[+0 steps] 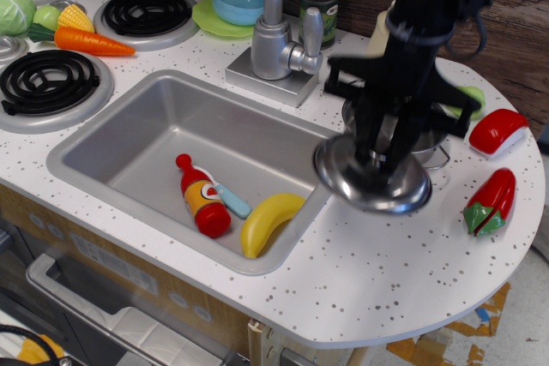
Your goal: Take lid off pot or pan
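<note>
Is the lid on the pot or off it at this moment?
Off. The gripper holds the lid by its knob, over the counter's sink edge, clear of the pot behind it.

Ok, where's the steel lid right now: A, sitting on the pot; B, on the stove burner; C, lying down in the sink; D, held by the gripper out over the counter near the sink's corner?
D: the gripper grips the lid, clear of the pot behind it.
</note>
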{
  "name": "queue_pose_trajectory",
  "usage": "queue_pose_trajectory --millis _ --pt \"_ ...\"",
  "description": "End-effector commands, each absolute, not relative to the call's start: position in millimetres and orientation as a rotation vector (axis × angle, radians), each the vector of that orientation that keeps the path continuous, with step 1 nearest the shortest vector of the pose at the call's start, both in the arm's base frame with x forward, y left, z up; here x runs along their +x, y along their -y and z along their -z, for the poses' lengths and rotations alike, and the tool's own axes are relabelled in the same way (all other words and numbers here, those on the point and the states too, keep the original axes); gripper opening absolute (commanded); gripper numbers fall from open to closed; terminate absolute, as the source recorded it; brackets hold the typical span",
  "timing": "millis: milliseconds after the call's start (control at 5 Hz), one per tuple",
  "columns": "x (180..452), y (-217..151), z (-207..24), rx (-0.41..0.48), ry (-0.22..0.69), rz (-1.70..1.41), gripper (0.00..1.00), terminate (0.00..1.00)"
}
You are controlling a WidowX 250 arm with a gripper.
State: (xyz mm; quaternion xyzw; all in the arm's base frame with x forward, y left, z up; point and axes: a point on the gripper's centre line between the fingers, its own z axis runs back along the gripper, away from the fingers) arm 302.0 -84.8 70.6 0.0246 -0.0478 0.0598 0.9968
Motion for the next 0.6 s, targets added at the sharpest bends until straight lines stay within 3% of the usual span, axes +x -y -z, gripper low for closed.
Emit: queue_pose_trajectory --millis 0,200,400 --pt "304.0 93.3 -65.0 0.0 0.223 -0.15 0.0 0.0" --pt "305.8 94.9 -60.8 -0.003 0.249 -0.149 1.0 0.0" --pt "305.8 94.9 -60.8 -0.003 0.249 -0.149 1.0 1.0"
